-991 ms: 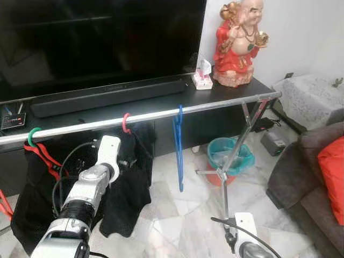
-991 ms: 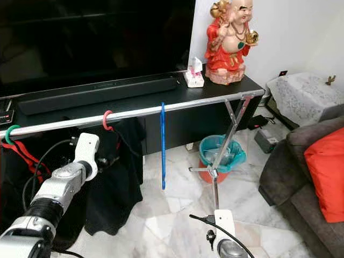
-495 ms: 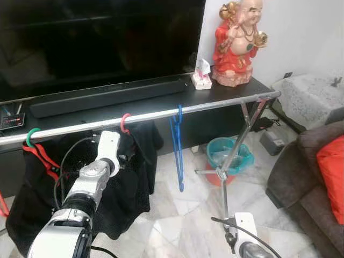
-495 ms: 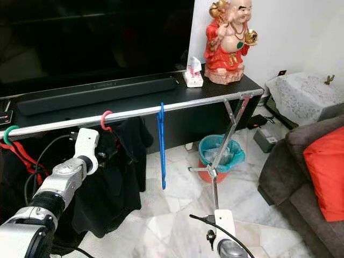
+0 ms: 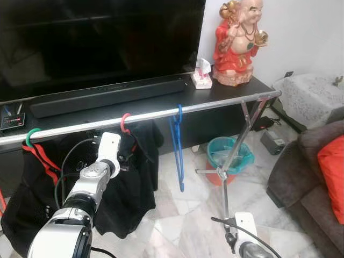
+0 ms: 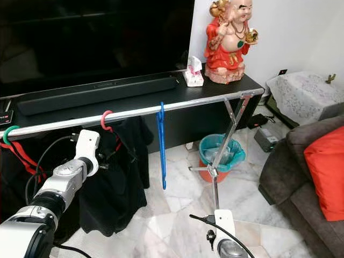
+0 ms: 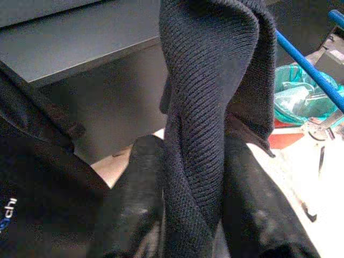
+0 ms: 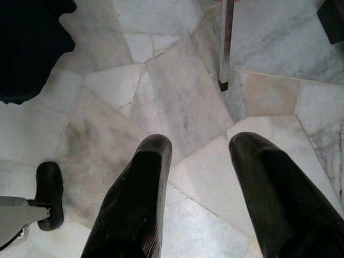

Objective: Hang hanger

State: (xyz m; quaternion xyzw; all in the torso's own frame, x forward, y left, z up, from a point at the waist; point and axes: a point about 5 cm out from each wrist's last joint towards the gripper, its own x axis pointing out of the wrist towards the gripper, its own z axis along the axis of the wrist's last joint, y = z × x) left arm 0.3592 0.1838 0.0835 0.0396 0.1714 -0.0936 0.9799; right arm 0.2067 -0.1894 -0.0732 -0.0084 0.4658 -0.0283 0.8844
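three hangers (image 5: 178,150) on one rail (image 5: 161,115), left pincer (image 7: 185,215) gripping garment (image 7: 209,107)

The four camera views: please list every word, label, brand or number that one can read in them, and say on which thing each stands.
"chi": white letters on the black garment, cut off at the edge of the left wrist view, so the word is incomplete.
Soundbar: a small mark at its front middle, too small to read.
Tissue box: print too blurred to read.
Small device with red lights: unreadable.

Only partial white letters, "chi", can be read on the black garment (image 7: 32,204).
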